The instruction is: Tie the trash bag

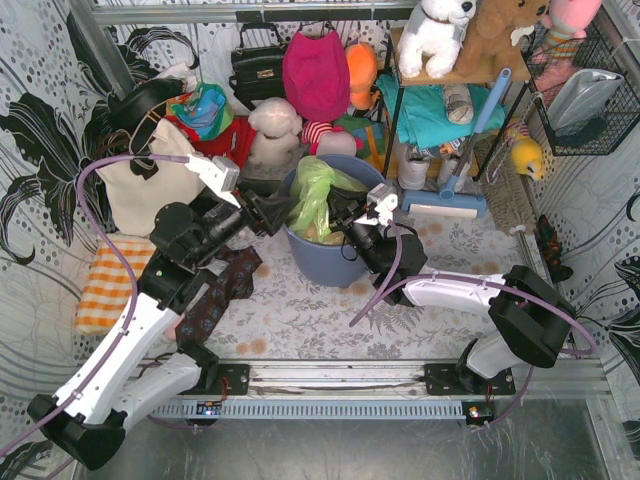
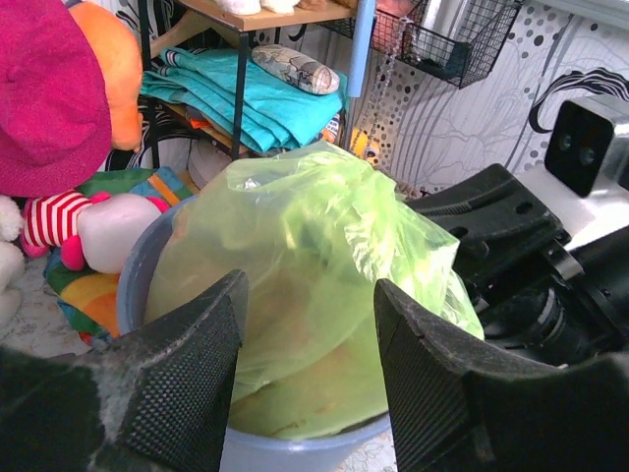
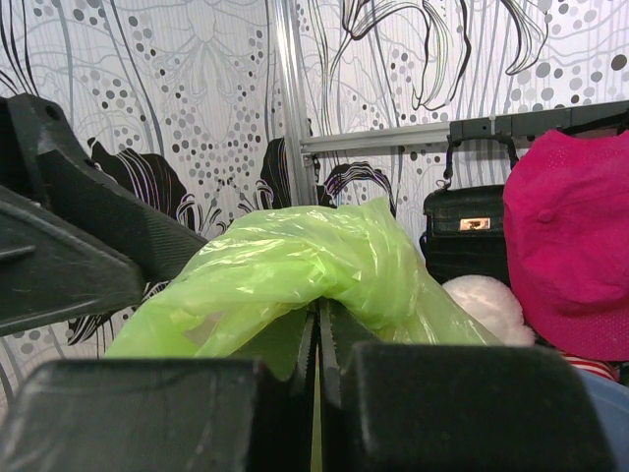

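The trash bag (image 1: 312, 198) is lime-green, thin and translucent, and sits in a round blue-grey bin (image 1: 322, 257) at the middle of the table. Its top is bunched up above the rim. My right gripper (image 1: 338, 212) is shut on a fold of the bag (image 3: 295, 265) at the bin's right side; a thin sheet of green shows between its jaws. My left gripper (image 1: 276, 212) is open at the bin's left rim, and the bag (image 2: 305, 265) shows between its fingers (image 2: 197, 344) without touching them. Brownish waste shows faintly through the plastic.
A cream tote bag (image 1: 150, 185) stands left of the bin and an orange checked cloth (image 1: 108, 285) lies at the left edge. Soft toys and a pink hat (image 1: 315, 72) crowd the back. A shelf (image 1: 440, 110) and a wire basket (image 1: 585, 90) stand at the right.
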`<state>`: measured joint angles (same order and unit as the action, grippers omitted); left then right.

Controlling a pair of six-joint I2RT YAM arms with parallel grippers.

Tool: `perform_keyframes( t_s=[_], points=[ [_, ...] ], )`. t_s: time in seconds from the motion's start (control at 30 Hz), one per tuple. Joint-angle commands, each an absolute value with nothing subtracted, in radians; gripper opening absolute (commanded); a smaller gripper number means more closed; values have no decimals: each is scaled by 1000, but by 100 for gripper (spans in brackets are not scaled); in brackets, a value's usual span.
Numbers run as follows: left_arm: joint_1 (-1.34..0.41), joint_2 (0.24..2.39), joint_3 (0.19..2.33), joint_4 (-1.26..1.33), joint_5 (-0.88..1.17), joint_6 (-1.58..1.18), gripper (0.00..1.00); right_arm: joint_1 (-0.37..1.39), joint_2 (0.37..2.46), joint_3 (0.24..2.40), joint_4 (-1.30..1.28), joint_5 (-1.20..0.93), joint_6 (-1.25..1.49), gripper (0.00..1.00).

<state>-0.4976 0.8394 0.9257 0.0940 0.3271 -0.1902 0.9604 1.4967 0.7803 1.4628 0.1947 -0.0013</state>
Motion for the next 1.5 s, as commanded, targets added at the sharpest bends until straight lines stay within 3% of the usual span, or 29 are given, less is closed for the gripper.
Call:
perform_keyframes(
  t_s=[0.0, 0.23, 0.8, 0.9, 1.0, 1.13, 1.3, 1.47],
  points=[
    [-502, 885, 974, 125, 350, -150, 63, 956, 1474, 770, 1507, 180, 2, 0],
    [-502, 924, 978, 132, 413, -127, 67, 957, 1481, 773, 1513, 180, 6, 0],
    [-502, 1021, 1014, 200, 275, -4, 67, 956, 1479, 766, 1520, 177, 15, 0],
    [-502, 1036, 1018, 216, 306, -9, 56, 956, 1477, 763, 1521, 178, 14, 0],
    [-502, 1023, 1010, 223, 317, -16, 33, 957, 1477, 763, 1521, 179, 13, 0],
    [-502, 995, 1003, 217, 354, -27, 15, 956, 1479, 763, 1523, 189, 14, 0],
    [-502, 996, 1018, 164, 481, -50, 0, 957, 1497, 778, 1537, 189, 14, 0],
    [-503, 986, 991, 157, 576, -98, 0, 956, 1520, 803, 1568, 188, 7, 0]
  ],
)
